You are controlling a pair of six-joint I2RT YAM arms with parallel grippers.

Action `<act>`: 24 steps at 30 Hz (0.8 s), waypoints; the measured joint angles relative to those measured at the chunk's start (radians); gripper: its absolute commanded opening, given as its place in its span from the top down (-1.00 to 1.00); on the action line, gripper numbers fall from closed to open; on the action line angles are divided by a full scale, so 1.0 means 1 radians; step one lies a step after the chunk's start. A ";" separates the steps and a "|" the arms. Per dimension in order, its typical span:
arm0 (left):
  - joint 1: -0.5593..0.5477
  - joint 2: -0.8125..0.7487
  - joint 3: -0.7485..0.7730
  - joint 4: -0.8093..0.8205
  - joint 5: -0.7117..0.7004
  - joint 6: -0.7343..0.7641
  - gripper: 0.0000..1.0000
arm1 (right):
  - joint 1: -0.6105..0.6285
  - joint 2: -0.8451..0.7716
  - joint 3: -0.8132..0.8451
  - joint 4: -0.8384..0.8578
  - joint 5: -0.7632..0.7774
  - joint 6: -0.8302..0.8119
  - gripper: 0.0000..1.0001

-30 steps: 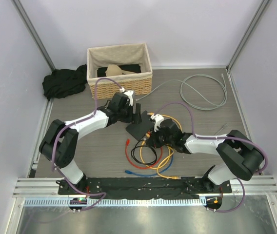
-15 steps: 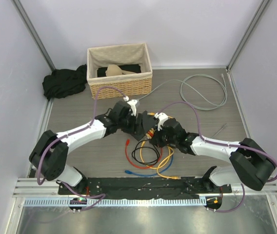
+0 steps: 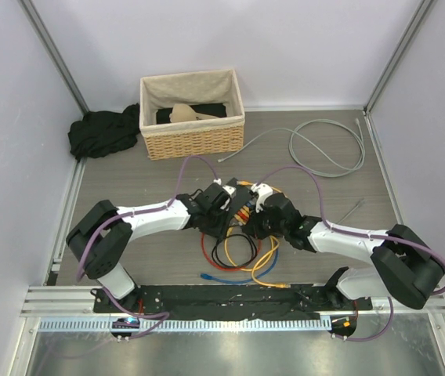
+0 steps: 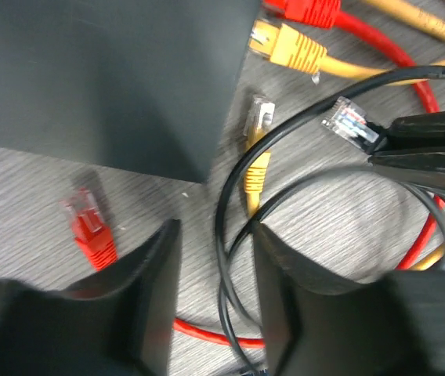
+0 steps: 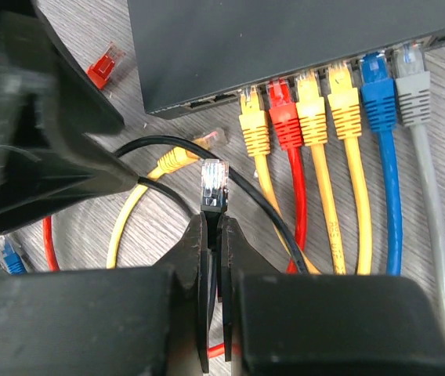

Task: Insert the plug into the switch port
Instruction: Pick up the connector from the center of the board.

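Observation:
The switch (image 5: 269, 39) is a flat dark-grey box; its socket row faces my right gripper and holds yellow, red, yellow, yellow, blue and grey plugs. Free sockets (image 5: 207, 100) lie left of them. My right gripper (image 5: 215, 223) is shut on a black cable's clear-tipped plug (image 5: 214, 184), pointed at the switch and a short way off it. My left gripper (image 4: 215, 266) is open over the black cable's loop, beside the switch's corner (image 4: 105, 70). The held plug also shows in the left wrist view (image 4: 350, 124). In the top view both grippers, left (image 3: 224, 222) and right (image 3: 247, 223), cover the switch.
Loose red (image 4: 89, 227) and yellow (image 4: 258, 125) plugs lie by the switch's corner. Coiled red, yellow, blue and black cables (image 3: 238, 254) lie in front. A wicker basket (image 3: 193, 117), a black cloth (image 3: 101, 133) and a grey cable (image 3: 324, 149) are at the back.
My left gripper has swung from the switch's far side to the near side, over the cable loops. My right gripper has kept the plug and edged away from the switch.

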 measured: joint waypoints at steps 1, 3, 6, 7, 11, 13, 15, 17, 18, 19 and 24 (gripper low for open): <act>-0.003 0.008 0.002 -0.003 0.000 -0.001 0.38 | 0.000 -0.006 -0.004 0.001 0.003 0.003 0.98; -0.012 0.021 0.013 -0.008 0.000 -0.002 0.56 | 0.000 -0.017 -0.012 0.002 0.004 0.006 0.98; -0.024 0.021 0.023 -0.007 -0.004 -0.002 0.82 | 0.000 -0.029 -0.017 0.002 0.006 0.011 0.98; -0.028 0.019 0.024 -0.007 -0.005 -0.003 0.86 | 0.000 -0.034 -0.019 0.001 0.006 0.011 0.98; -0.031 -0.029 0.021 -0.010 -0.010 -0.014 1.00 | 0.000 -0.070 -0.029 -0.008 0.011 0.014 0.98; -0.031 -0.092 0.005 -0.015 -0.018 -0.032 1.00 | 0.000 -0.100 -0.030 -0.013 0.015 0.014 0.98; -0.031 -0.196 -0.024 -0.023 -0.042 -0.056 1.00 | 0.000 -0.142 -0.030 -0.014 0.019 0.014 0.98; -0.031 -0.317 -0.048 -0.043 -0.077 -0.081 1.00 | 0.000 -0.186 -0.030 -0.013 0.021 0.014 0.98; -0.031 -0.378 -0.058 -0.055 -0.098 -0.093 1.00 | 0.000 -0.202 -0.029 -0.013 0.021 0.014 0.98; -0.031 -0.438 -0.066 -0.067 -0.129 -0.113 1.00 | 0.000 -0.217 -0.029 -0.013 0.021 0.014 0.98; -0.034 -0.681 -0.117 -0.154 -0.331 -0.245 1.00 | 0.000 -0.229 -0.019 -0.007 0.006 0.014 0.98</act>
